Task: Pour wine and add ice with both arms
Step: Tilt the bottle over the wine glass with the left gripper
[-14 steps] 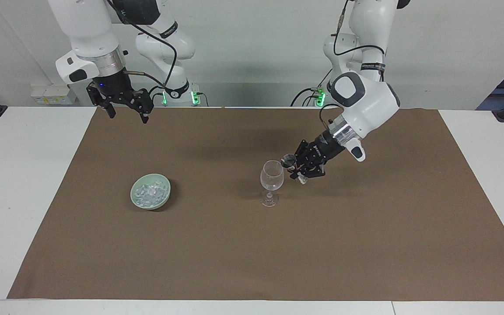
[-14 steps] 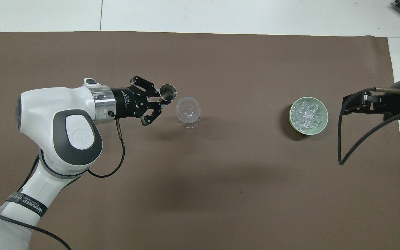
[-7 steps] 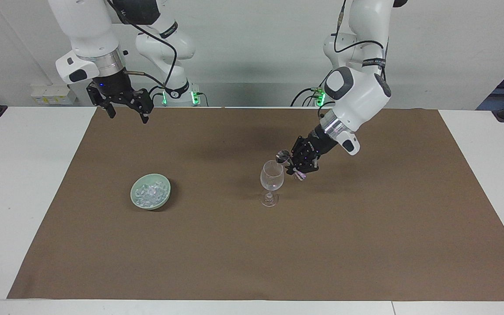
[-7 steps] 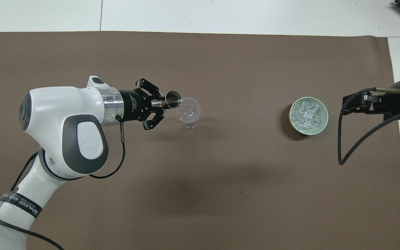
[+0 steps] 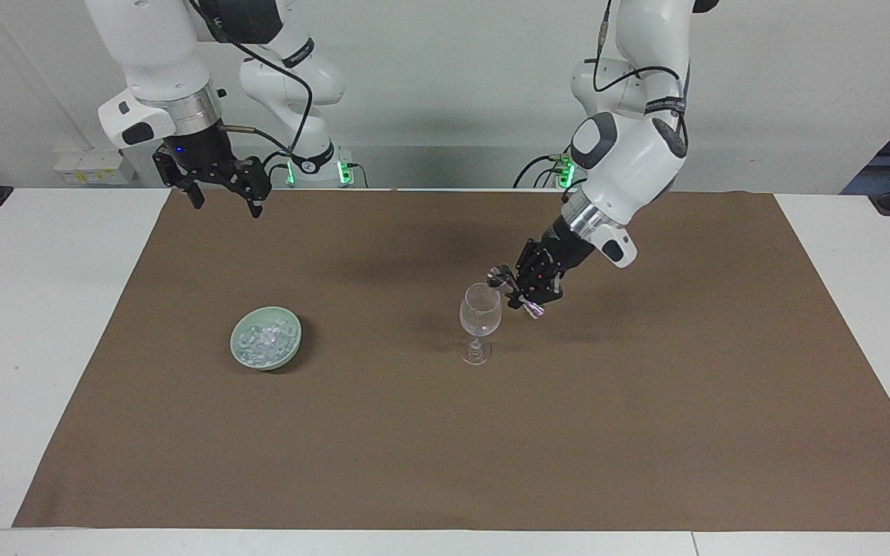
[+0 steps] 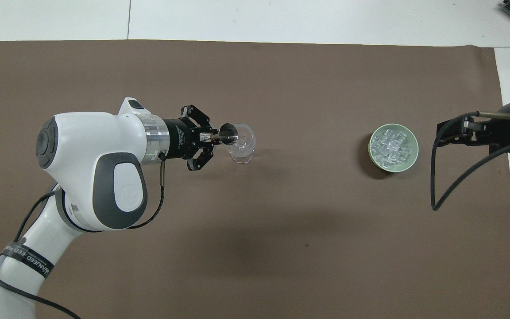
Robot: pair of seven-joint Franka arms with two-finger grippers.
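Wine glass [image 5: 480,318] [image 6: 240,142]: clear, stemmed, upright on the brown mat [image 5: 445,463] [image 6: 255,248].

Left gripper [image 5: 521,289] [image 6: 213,136]: over the mat beside the glass, clamped on a small metal jigger [image 5: 500,276] [image 6: 228,133] (tipped, its mouth at the glass rim).

Ice [image 5: 263,340] [image 6: 392,146]: many clear chunks in a pale green bowl [image 5: 290,351] [image 6: 407,161], on the mat toward the right arm's end.

Right gripper [image 5: 222,193] [image 6: 452,133]: waiting with fingers apart, raised over the mat's right-hand side.

A robotics lab is showing here: two white arms [image 5: 630,154] are standing bolted at the edge of a white desk [image 5: 28,309] that is lying under a brown paper sheet [image 5: 445,448], with cables and green-lit boxes [image 5: 344,171] sitting against a bare wall [image 5: 453,77].
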